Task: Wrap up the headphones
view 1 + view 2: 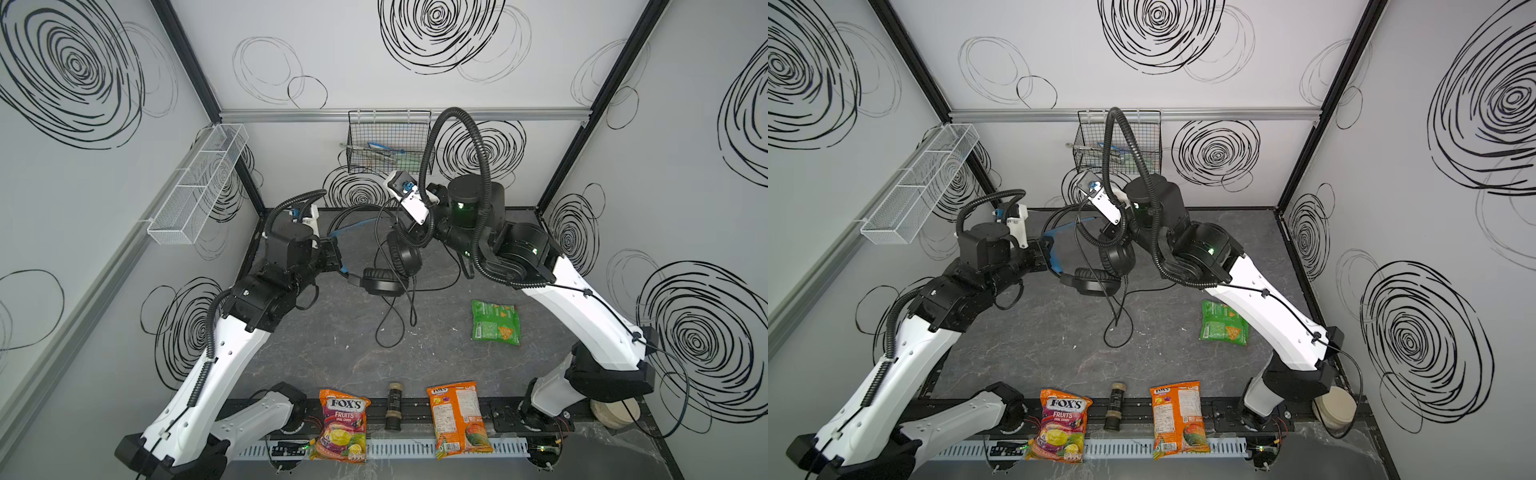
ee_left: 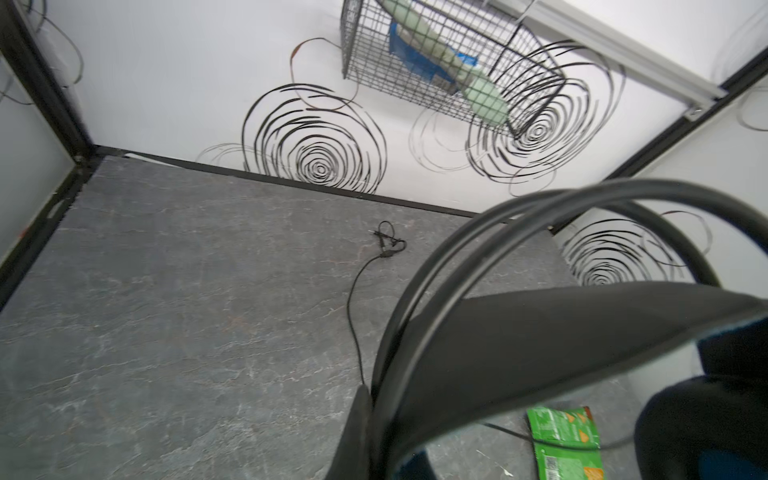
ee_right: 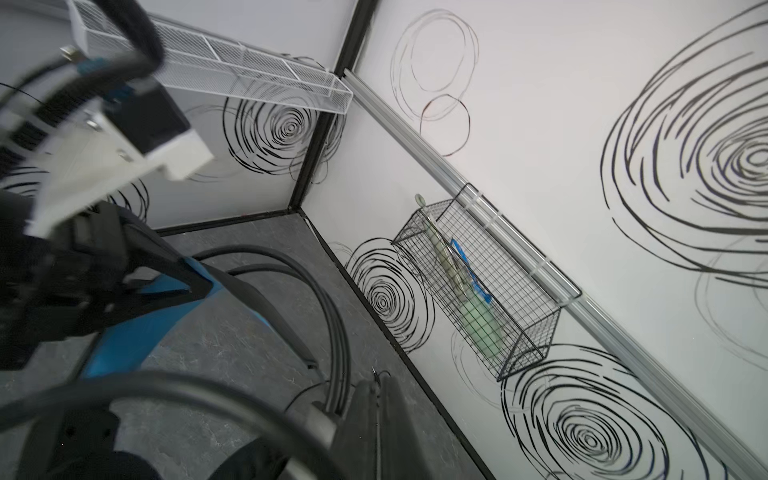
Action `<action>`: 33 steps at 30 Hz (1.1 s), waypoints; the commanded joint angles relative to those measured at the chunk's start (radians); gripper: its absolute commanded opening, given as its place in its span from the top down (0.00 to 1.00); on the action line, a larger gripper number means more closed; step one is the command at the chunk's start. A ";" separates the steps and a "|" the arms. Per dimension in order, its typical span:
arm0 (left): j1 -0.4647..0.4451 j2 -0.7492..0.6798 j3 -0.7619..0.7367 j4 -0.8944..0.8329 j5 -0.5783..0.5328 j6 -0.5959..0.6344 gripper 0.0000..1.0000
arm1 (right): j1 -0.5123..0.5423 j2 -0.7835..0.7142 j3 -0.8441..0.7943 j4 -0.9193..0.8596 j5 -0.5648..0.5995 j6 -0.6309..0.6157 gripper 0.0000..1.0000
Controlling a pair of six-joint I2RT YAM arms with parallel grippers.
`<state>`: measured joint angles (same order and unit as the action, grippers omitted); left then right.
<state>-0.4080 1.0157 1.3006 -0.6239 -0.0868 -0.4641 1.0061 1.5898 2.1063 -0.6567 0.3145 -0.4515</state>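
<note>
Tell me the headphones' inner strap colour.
The headphones' strap is blue; right wrist view shows it best.

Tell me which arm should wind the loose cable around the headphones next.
Right, probably. The left fingers pinch the headphones' blue strap, anchoring them; the right fingers, shut beside the upper earcup, sit nearest the loose cable.

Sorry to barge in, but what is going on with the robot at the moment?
Two robot arms are partway through wrapping a pair of headphones. The left hand is shut on the blue inner strap, and the right hand is shut beside one earcup, so the headset is held by the left hand alone over the table. The cable is not yet wound and trails loose onto the table.
</note>
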 commanded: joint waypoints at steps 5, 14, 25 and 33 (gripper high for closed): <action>-0.022 -0.059 -0.037 0.154 0.268 -0.080 1.00 | -0.050 -0.008 -0.026 -0.076 -0.012 0.092 1.00; -0.048 -0.040 -0.102 0.197 0.302 -0.115 1.00 | -0.048 0.000 0.007 -0.110 0.084 0.118 1.00; -0.082 0.029 -0.106 0.245 0.068 -0.018 1.00 | 0.159 0.008 0.044 -0.006 0.331 -0.072 1.00; -0.004 -0.007 -0.116 0.236 0.088 -0.012 1.00 | 0.186 0.032 0.165 0.008 0.365 -0.088 1.00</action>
<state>-0.4595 1.0550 1.1778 -0.5060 -0.0193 -0.4580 1.1854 1.6184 2.2242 -0.6930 0.6197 -0.5148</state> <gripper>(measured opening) 0.096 0.071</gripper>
